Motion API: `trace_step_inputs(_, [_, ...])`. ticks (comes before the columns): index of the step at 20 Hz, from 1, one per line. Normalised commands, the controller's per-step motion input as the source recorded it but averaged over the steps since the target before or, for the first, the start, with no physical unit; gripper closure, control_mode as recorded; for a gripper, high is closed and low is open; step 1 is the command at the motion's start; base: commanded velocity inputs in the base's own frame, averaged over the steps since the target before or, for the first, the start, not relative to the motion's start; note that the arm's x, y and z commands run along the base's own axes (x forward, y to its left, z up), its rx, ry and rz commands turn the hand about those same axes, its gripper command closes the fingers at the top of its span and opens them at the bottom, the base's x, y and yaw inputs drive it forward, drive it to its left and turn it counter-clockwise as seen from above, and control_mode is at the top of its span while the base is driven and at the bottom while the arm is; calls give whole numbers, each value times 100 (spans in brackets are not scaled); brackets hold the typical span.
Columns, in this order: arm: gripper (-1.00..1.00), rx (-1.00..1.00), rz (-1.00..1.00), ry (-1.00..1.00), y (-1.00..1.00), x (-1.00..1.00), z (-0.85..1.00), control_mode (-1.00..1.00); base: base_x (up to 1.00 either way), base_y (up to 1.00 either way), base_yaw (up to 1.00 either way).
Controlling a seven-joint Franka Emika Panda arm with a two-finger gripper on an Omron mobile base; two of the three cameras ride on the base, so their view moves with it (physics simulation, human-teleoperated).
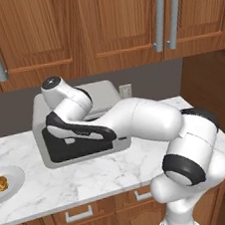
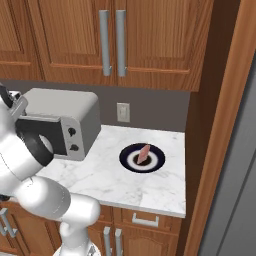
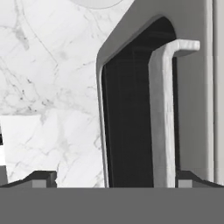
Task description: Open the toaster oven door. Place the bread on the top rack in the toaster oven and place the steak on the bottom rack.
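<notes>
The oven [image 1: 81,123] sits on the marble counter [image 1: 92,175] against the back wall, under the wood cabinets [image 1: 98,26]. In the left base view the arm reaches over its front, the hand up by the handle at the top of the door [image 1: 73,144]. Door looks shut, upright against the oven front; the racks can't be seen behind the glass.

Hand view: gripper [image 3: 116,177] points along the door [image 3: 127,122], 2 fingertips [image 3: 41,178] at the bottom edge set wide apart, jaws open, nothing between them but the door's handle bar [image 3: 164,113] & dark pane. The handle runs up the view just inside the right-hand fingertip, near it; can't tell if it touches. The left-hand tip sits over bare counter [image 3: 48,87]. Grey door frame curves round the pane at top.

Bread [image 1: 0,184], golden-brown lump, lies on a pale plate [image 1: 12,175] at the far left of the counter in the left base view, well apart from the hand, left of the oven.

Steak [image 2: 144,152], pinkish slab, lies on a dark plate [image 2: 157,162] w/ a light ring, right of the oven in the right base view, below the wall outlet [image 2: 122,112], well apart from the hand. 2 knobs [image 2: 73,139] show on the oven's right front panel.
</notes>
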Motion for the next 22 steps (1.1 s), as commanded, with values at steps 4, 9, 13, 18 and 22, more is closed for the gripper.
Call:
trace_step_inputs(4, [-100,0,2,0,0,-25,-33,-100,0,0,0])
trace_step_inputs(9, [-100,0,2,0,0,-30,-23,-100,0,0,0])
trace_step_inputs(13, [-100,1,2,0,0,-44,-11,-100,0,0,0])
trace_step_inputs(18, [-100,2,3,0,2,-52,0,-100,0,0,0])
trace_step_inputs(22, [-100,0,2,0,2,-50,0,-100,0,0,0])
